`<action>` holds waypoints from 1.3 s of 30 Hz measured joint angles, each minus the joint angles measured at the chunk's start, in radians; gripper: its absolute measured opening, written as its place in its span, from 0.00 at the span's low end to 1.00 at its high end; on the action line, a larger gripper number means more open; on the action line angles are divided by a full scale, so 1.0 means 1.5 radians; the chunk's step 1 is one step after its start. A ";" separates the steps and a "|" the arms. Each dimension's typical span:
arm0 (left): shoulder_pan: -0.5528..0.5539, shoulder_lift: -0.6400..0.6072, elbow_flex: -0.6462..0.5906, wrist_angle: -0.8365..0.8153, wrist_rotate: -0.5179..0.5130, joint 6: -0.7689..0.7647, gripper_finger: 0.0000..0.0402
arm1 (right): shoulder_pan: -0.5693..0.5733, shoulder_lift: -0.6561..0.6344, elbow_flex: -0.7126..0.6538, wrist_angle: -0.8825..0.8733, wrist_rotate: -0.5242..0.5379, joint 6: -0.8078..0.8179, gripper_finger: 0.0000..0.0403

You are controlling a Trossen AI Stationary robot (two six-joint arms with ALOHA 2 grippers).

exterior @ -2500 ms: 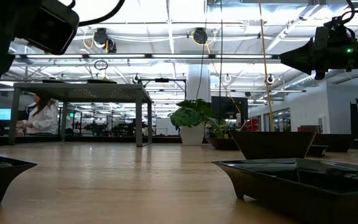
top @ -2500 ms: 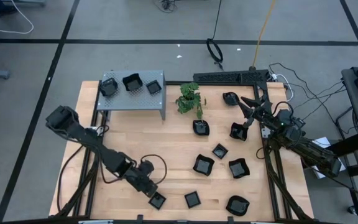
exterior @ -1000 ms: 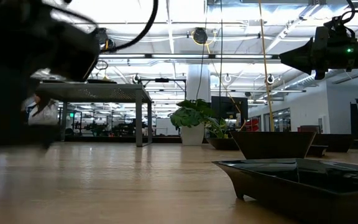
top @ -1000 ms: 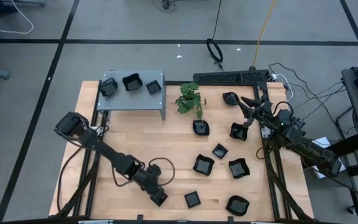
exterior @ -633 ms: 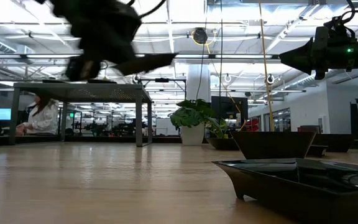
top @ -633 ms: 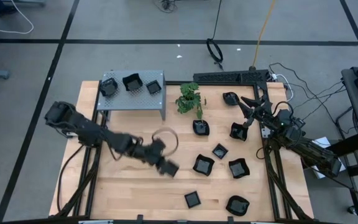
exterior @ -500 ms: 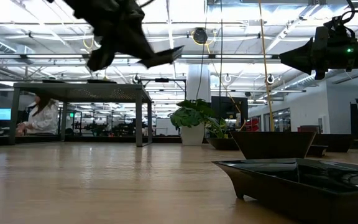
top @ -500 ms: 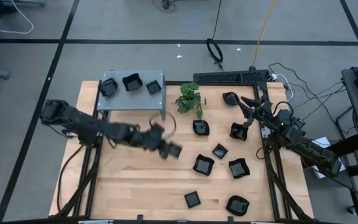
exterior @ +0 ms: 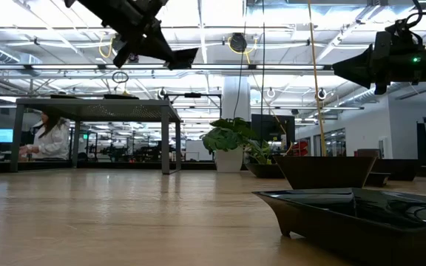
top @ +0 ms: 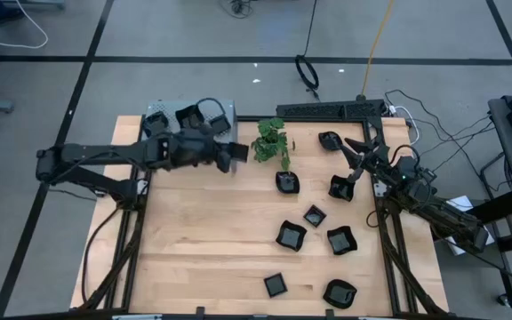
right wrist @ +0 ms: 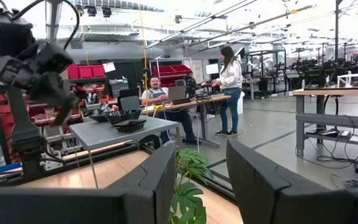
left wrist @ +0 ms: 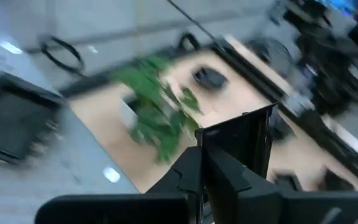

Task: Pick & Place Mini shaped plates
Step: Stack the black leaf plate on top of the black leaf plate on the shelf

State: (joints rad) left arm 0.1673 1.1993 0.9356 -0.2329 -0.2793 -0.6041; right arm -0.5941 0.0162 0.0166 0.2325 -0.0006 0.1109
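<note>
**Left gripper carries a mini plate beside the shelf; right arm waits with fingers apart**

A light wooden table [top: 203,240] on a dark frame is seen from above, set on a grey floor marked with dark lines. Nearest the front edge, two black mini shaped plates [top: 276,284] lie loose, with three more in a cluster mid-table [top: 291,235] and others further back on the right. In the low view one wide dish [exterior: 361,214] fills the near foreground.

Further back, a small green plant [top: 272,142] stands by the rear edge. A grey perforated shelf [top: 172,133] sits at the table's back left corner, with plates resting on top.

The left gripper [top: 229,157] is raised above the table just beside the shelf, between shelf and plant, clamped on one small black plate [exterior: 181,57] held edgewise. The right gripper [top: 356,163] hangs over the right-hand plates, its fingers [right wrist: 157,180] spread and holding nothing.

Beyond the table an open workshop with ceiling lights, benches and several people [right wrist: 229,87] is visible.
</note>
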 joint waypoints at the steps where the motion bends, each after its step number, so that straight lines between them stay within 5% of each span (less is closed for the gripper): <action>1: 0.000 0.001 0.000 -0.020 0.035 -0.008 0.04 | 0.000 0.000 0.000 0.000 0.000 0.000 0.32; 5: -0.038 0.036 0.000 -0.118 0.140 -0.045 0.02 | 0.000 0.000 0.000 0.001 0.000 0.000 0.32; 12: -0.129 0.149 -0.001 -0.341 0.133 -0.158 0.05 | 0.000 0.000 0.000 0.000 0.000 0.000 0.32; 23: -0.137 0.314 0.000 -0.321 0.173 -0.106 0.06 | 0.000 0.000 0.000 0.001 0.000 0.000 0.32; 32: -0.114 0.290 -0.001 -0.321 0.168 -0.139 0.19 | 0.000 0.000 0.000 0.001 0.000 0.000 0.32; 39: -0.099 0.239 0.004 -0.305 0.182 -0.062 0.32 | 0.000 0.000 0.000 0.001 0.000 0.000 0.32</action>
State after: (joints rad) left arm 0.0184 1.5578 0.9409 -0.6911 -0.0056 -0.6967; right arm -0.5938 0.0162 0.0166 0.2333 -0.0006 0.1109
